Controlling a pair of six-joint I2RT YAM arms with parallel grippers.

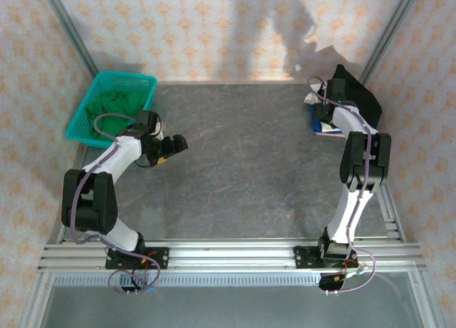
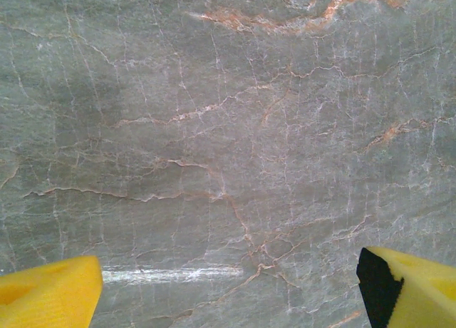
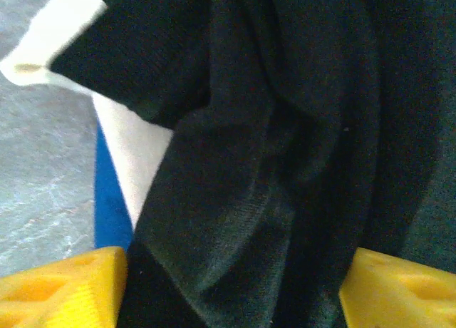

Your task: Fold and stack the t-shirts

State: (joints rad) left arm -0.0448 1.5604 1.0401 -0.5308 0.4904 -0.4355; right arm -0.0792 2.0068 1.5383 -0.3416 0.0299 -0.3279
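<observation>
Right wrist pile: three; creased black cloth t-shirt (image 3: 285, 128) covered white t-shirt (image 3: 135, 150), blue t-shirt (image 3: 110, 214).
Grippers: two; left gripper (image 2: 228, 292), right gripper (image 3: 228, 285) gaped.

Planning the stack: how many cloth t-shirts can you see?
4. A black cloth shirt drapes over a white shirt and a blue shirt at the far right; green cloth lies in the teal mesh basket. Others may be hidden.

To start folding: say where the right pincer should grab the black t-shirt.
Probably the raised fold in the black t-shirt, at a slant from above: it lies crumpled atop the white t-shirt and blue t-shirt, and the open right pincer straddles it.
</observation>
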